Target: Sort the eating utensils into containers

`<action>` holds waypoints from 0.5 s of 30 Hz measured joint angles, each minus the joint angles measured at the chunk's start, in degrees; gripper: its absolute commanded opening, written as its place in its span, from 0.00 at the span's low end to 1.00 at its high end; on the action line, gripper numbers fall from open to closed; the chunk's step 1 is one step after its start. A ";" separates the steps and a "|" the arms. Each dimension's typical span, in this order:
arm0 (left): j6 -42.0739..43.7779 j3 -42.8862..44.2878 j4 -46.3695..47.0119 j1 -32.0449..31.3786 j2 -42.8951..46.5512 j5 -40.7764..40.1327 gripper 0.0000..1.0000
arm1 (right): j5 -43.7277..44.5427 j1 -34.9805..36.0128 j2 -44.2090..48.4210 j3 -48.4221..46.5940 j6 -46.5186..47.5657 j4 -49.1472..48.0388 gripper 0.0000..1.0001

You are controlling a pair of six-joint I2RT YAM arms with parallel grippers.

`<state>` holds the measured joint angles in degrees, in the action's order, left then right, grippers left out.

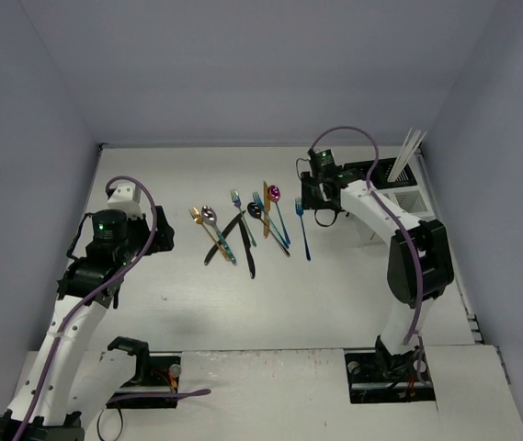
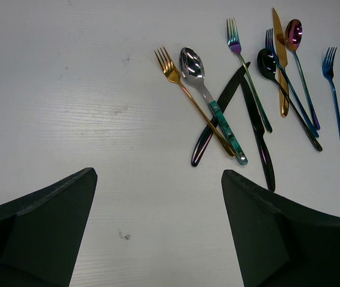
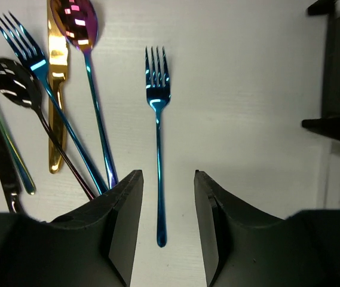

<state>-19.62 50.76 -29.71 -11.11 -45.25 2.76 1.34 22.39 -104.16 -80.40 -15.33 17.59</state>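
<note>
Only wrist view frames blue fork (image 3: 157, 149) between right gripper's (image 3: 167, 179) jaws.

I have the left arm (image 1: 75, 317) folded on the 9 o'clock side of the top view, forearm rising toward 1 o'clock. The left tool (image 1: 123, 195) points downward with its jaws spread wide and holds nothing. The right arm (image 1: 376, 207) reaches from 5 o'clock toward 11 o'clock, wrist bent down. The right tool (image 3: 168, 178) has its jaws parted narrowly, gripping nothing.
</note>
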 measured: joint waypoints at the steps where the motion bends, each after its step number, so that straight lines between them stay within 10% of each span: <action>1: -0.01 0.00 0.00 0.00 0.00 0.00 0.83 | -0.09 0.37 -1.09 0.00 -0.18 0.27 0.34; 15: -0.04 0.00 0.00 0.00 0.00 0.00 0.83 | -0.75 0.86 -13.08 -4.20 -1.38 1.49 0.31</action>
<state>-19.66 50.76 -29.71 -11.11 -45.25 2.76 0.59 23.24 -117.24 -84.60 -16.71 19.08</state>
